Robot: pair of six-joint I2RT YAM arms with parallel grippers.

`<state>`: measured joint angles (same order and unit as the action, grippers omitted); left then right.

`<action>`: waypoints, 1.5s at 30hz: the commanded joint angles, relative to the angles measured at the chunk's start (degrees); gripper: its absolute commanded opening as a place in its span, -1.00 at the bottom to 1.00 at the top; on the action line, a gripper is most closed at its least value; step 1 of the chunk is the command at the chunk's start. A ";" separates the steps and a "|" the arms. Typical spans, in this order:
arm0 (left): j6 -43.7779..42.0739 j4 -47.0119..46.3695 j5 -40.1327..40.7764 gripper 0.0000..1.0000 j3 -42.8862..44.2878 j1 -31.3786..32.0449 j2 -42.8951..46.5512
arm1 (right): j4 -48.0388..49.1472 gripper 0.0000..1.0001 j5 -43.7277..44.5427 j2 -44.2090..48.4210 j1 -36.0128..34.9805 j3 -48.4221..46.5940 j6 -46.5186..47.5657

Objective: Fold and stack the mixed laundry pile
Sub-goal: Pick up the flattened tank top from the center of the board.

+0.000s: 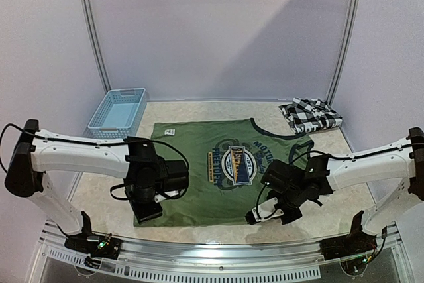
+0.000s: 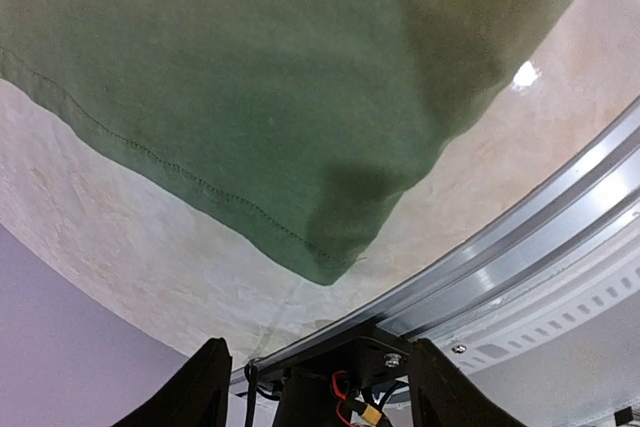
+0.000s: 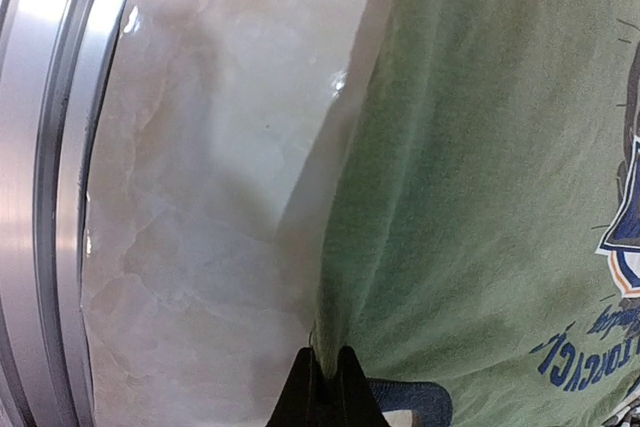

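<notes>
The olive-green sleeveless shirt [image 1: 212, 177] lies spread flat mid-table, its blue-orange emblem [image 1: 240, 162] facing up. The black-and-white checked shirt [image 1: 310, 114] sits folded at the back right. My left gripper [image 1: 147, 211] hovers over the green shirt's near left corner [image 2: 330, 265]. In the left wrist view its fingers [image 2: 195, 389] stand apart, with the left gripper [image 2: 320, 392] holding nothing. My right gripper [image 1: 262, 215] is at the shirt's near right edge. In the right wrist view the right gripper [image 3: 325, 379] is shut on a raised fold of the green shirt [image 3: 480, 197].
A light blue lattice basket [image 1: 118, 112] stands at the back left. The table's metal rail [image 1: 218, 250] runs along the near edge, close by on the near side of both grippers. Bare table [image 3: 210, 177] shows beside the shirt's edge.
</notes>
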<state>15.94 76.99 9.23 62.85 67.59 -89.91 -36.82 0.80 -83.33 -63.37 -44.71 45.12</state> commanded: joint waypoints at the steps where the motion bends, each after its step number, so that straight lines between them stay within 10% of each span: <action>1: 2.34 -1.67 -0.47 0.22 -3.05 3.98 -3.39 | -1.53 -0.98 -0.10 0.36 0.22 1.55 -0.51; 36: 2.64 -0.37 1.06 -0.53 -1.77 9.61 -24.71 | -1.50 -0.96 -2.56 0.36 0.26 1.29 -1.00; 45: 5.48 -2.47 -3.08 -0.23 -3.84 10.68 -24.97 | -1.60 -0.96 -2.12 0.97 0.22 1.40 -1.18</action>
<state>21.56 79.57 12.27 62.30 77.10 -111.79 -37.26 -0.58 -83.31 -63.31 -43.51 44.84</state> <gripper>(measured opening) 0.384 0.048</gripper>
